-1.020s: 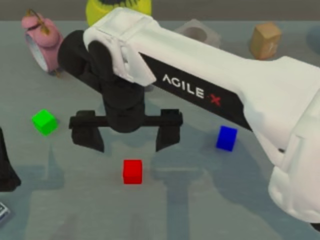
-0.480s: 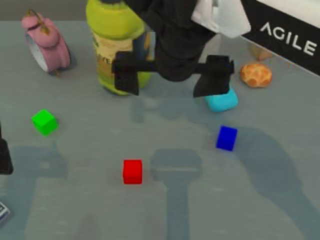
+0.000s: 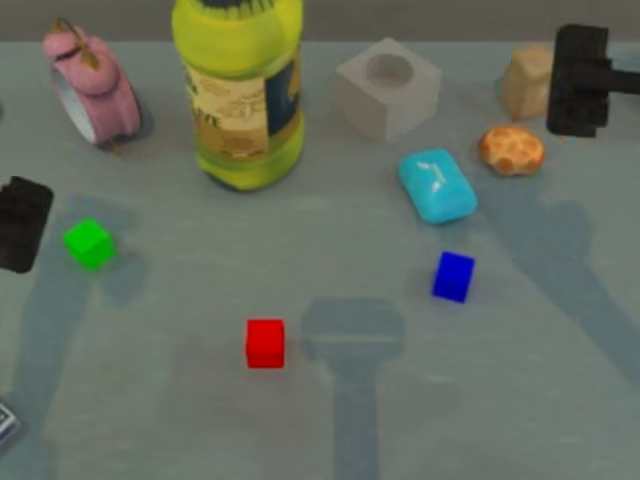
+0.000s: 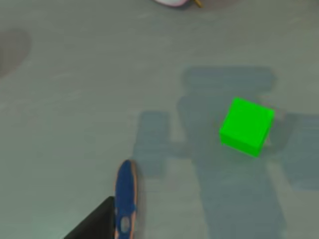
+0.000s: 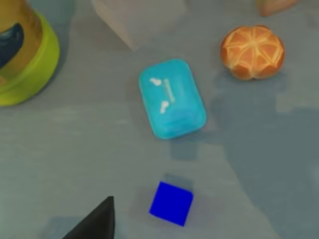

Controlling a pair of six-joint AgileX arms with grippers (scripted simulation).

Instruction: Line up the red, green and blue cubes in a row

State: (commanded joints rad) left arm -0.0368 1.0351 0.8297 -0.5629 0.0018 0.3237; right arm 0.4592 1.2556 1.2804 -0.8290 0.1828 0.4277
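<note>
I am hanging my left gripper (image 3: 22, 224) at the table's left edge, just left of the small bright green cube (image 3: 89, 243), so this arm is sitting nearest that cube. Only one dark piece of the gripper is showing, so I cannot tell whether its fingers are apart or together. The green cube is lying up and to the left of the small bright red cube (image 3: 265, 343), well apart from it. The small deep blue cube (image 3: 453, 276) is lying up and to the right of the red cube. My right gripper (image 3: 580, 80) is hanging far beyond the blue cube, beside the tan wooden block (image 3: 525, 82); its fingers are likewise unreadable.
</note>
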